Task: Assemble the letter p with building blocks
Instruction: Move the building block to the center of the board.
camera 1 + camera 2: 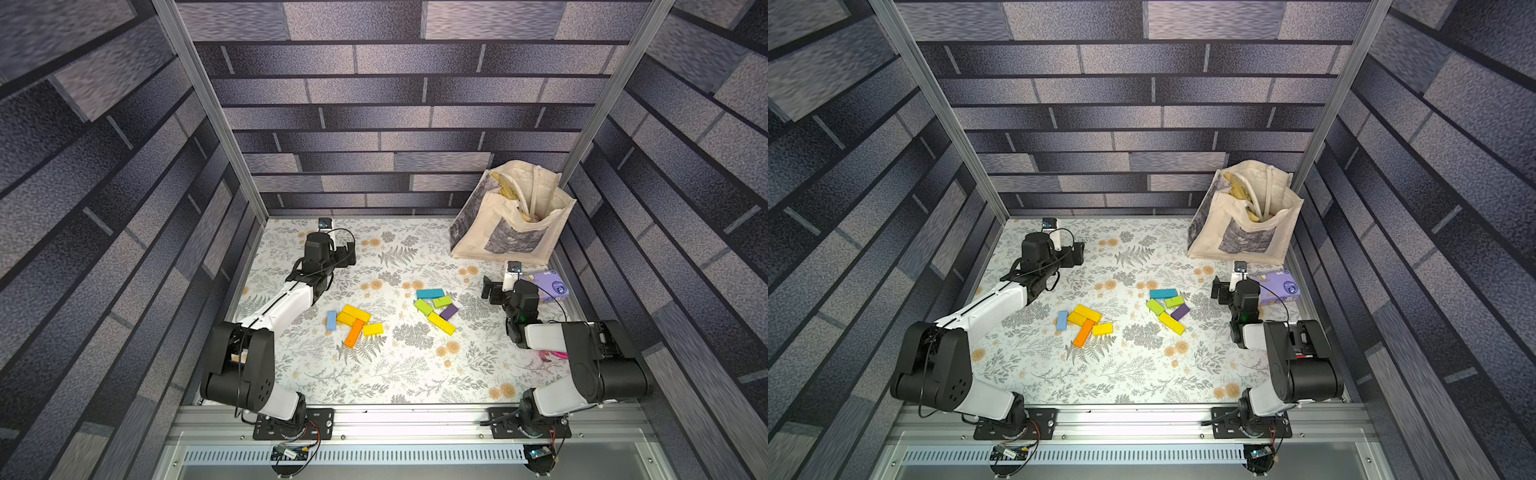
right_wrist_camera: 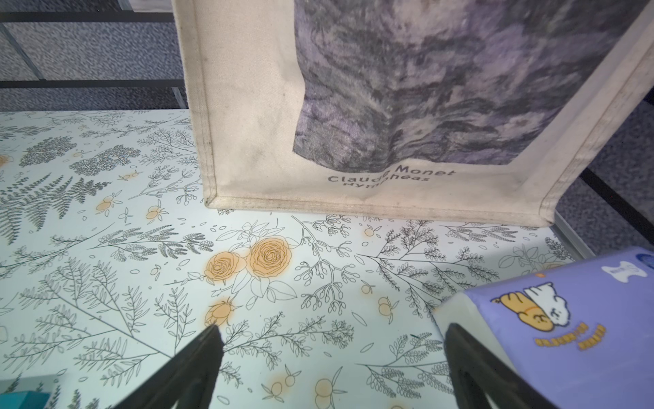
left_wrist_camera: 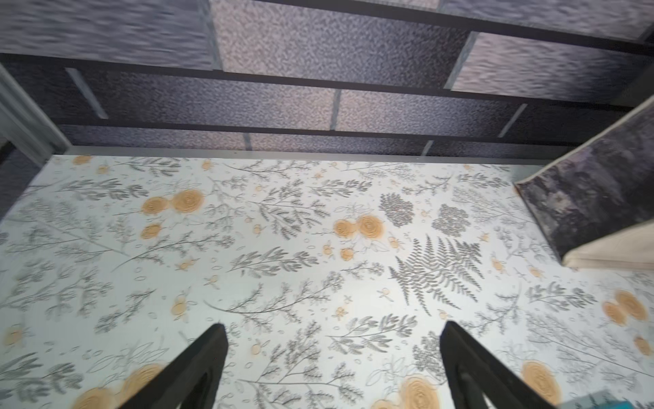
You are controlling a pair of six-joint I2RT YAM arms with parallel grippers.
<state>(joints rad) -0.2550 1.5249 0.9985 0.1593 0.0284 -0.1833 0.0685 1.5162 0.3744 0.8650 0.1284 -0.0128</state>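
Observation:
The building blocks lie flat in two loose groups on the floral table in both top views. The left group holds a light blue block (image 1: pixel 331 320), yellow blocks (image 1: pixel 356 312) and an orange block (image 1: pixel 354 333). The right group holds a teal block (image 1: pixel 429 294), lime green blocks (image 1: pixel 423 307), a purple block (image 1: pixel 449 311) and a yellow block (image 1: pixel 441 323). My left gripper (image 1: pixel 347 253) (image 3: pixel 334 327) stands open and empty behind the left group. My right gripper (image 1: pixel 490 291) (image 2: pixel 332 328) is open and empty, to the right of the teal block.
A cream tote bag (image 1: pixel 511 216) (image 2: pixel 389 106) stands at the back right corner. A lilac tissue pack (image 1: pixel 548 284) (image 2: pixel 566 336) lies just right of the right gripper, close to one finger. Patterned walls enclose the table on three sides.

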